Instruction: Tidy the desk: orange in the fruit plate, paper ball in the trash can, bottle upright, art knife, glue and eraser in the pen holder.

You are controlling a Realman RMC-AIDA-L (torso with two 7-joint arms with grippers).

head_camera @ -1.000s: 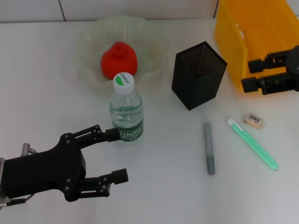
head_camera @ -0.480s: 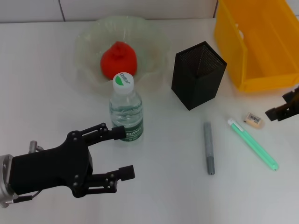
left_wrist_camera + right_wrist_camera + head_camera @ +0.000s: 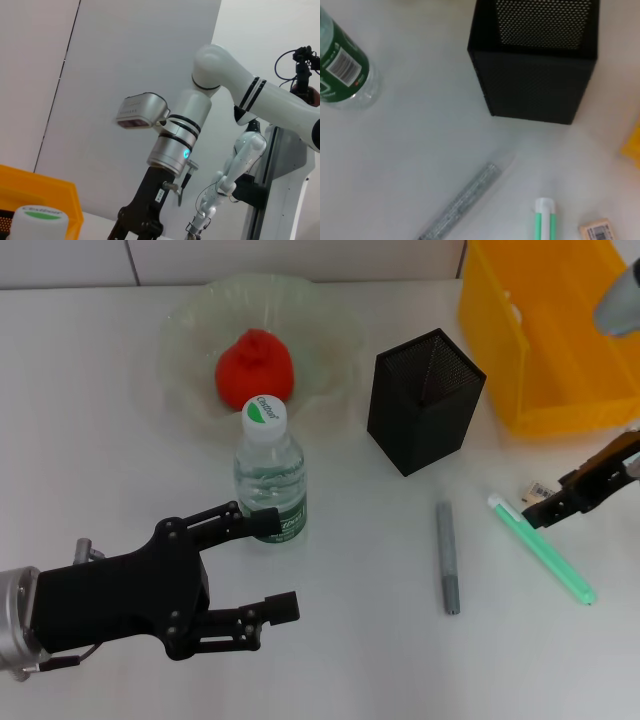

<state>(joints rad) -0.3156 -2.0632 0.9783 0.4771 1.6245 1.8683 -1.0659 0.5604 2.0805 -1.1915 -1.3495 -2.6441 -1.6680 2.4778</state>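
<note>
The orange [image 3: 255, 365] lies in the fruit plate [image 3: 190, 320]. In front of the plate the bottle [image 3: 270, 480] [image 3: 342, 70] stands upright. My left gripper [image 3: 272, 565] is open just in front of it and holds nothing. In front of the pen holder [image 3: 425, 400] [image 3: 535, 65], the art knife [image 3: 447, 555] [image 3: 462, 202] and the glue [image 3: 545, 552] [image 3: 545, 222] lie flat on the desk. My right gripper [image 3: 548, 500] hangs open over the eraser [image 3: 540, 490] [image 3: 597, 231] and partly covers it. The trash can [image 3: 560, 340] stands at the back right, with a white scrap [image 3: 515, 312] at its inner wall.
The left wrist view shows the bottle cap [image 3: 40, 220], the yellow bin's rim [image 3: 35, 197] and my right arm [image 3: 175, 145] beyond. A blurred part of the right arm [image 3: 620, 300] hangs over the bin. Bare desk lies at the front middle and the far left.
My right gripper has left the trash can's front edge and come down and left to the eraser. The left gripper has drifted slightly right, toward the standing bottle.
</note>
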